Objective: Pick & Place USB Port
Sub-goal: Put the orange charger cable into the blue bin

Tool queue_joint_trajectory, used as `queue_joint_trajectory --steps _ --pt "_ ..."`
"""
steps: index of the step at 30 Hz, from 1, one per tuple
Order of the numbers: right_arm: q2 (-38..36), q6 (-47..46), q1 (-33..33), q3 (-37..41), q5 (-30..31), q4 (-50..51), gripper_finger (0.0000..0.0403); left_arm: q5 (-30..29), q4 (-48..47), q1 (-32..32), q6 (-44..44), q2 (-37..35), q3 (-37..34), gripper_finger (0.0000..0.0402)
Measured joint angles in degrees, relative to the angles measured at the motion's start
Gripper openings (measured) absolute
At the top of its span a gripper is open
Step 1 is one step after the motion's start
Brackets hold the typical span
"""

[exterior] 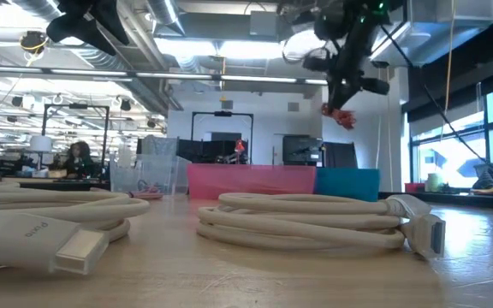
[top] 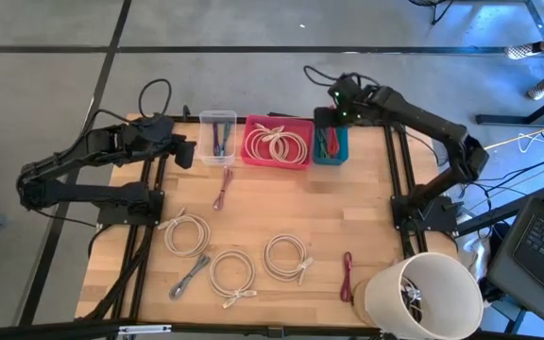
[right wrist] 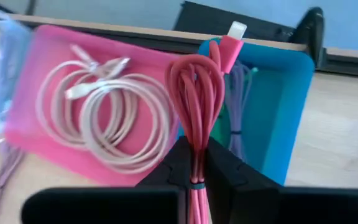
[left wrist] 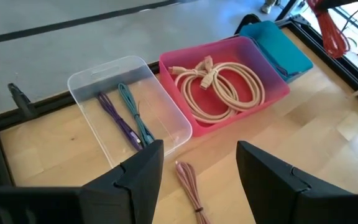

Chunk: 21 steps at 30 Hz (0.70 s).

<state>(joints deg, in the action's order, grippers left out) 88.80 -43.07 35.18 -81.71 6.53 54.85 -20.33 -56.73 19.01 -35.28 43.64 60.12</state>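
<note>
- My right gripper (right wrist: 197, 177): fingers clamped on a bundled red USB cable (right wrist: 197, 106), held in the air above the blue bin (right wrist: 284, 118).
- Blue bin already holds coiled cables, purple and green.
- Pink bin (top: 277, 162), beside the blue bin, holds a cream cable coil (right wrist: 114, 118).
- My left gripper (left wrist: 197, 171): fingers apart, empty, above the table near the clear bin (left wrist: 126, 102), on the pink bin's other side.

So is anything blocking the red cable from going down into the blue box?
Nothing visible is. The right gripper holds the red cable above the blue box, whose top is open; a few cables already lie inside it.
</note>
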Motion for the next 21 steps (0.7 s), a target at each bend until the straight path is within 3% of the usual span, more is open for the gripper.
queue_joint_trajectory --steps 21 --pt "16.8 -4.4 4.2 0.0 -0.7 -5.7 0.0022 0.3 0.0 0.0 -0.6 0.0 0.0 0.0196"
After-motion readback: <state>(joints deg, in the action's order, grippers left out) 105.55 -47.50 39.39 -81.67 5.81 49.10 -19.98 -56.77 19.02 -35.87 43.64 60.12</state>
